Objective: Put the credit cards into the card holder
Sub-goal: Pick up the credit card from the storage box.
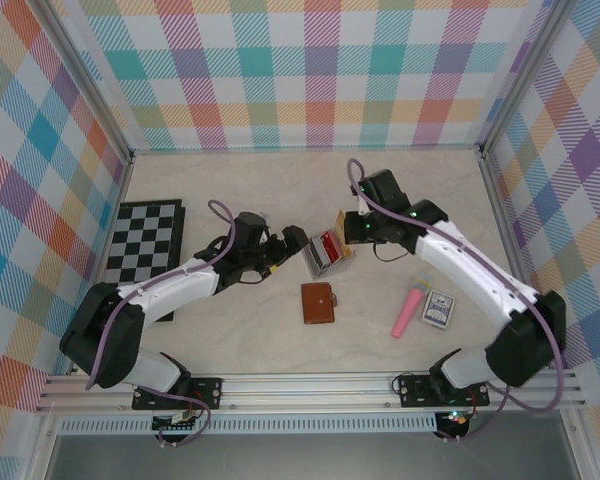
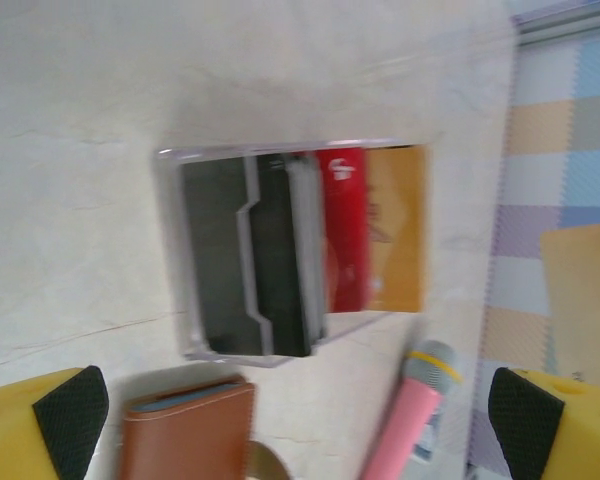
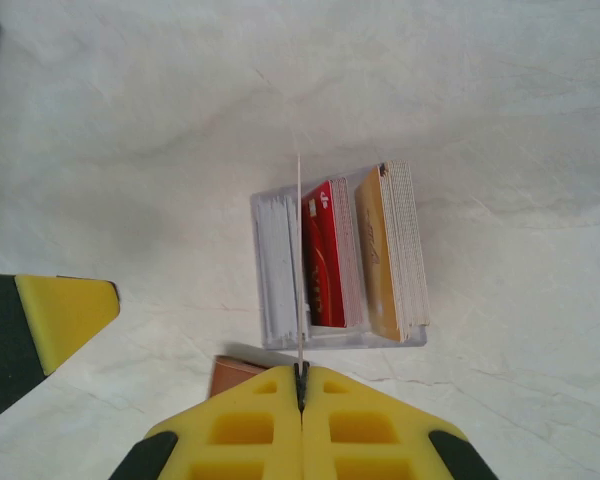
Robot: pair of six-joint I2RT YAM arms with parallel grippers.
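The credit cards [image 3: 325, 255] stand upright in a clear plastic rack [image 1: 325, 255] at mid-table, in whitish, red and orange stacks. My right gripper [image 3: 301, 375] is shut on one thin pale card [image 3: 299, 260], seen edge-on between the whitish and red stacks. From above, the right gripper [image 1: 350, 228] is at the rack's far right side. The card holder [image 1: 318, 302], a closed brown leather wallet, lies just in front of the rack. My left gripper [image 2: 298, 440] is open beside the rack's left side, with the rack [image 2: 280, 250] and the card holder [image 2: 185, 435] ahead of it and nothing between its fingers.
A pink toy microphone [image 1: 410, 308] and a small card box [image 1: 439, 308] lie right of the wallet. A chessboard [image 1: 145, 240] sits at the left. Plaid walls close in three sides. The left gripper's yellow finger [image 3: 65, 315] shows close to the rack.
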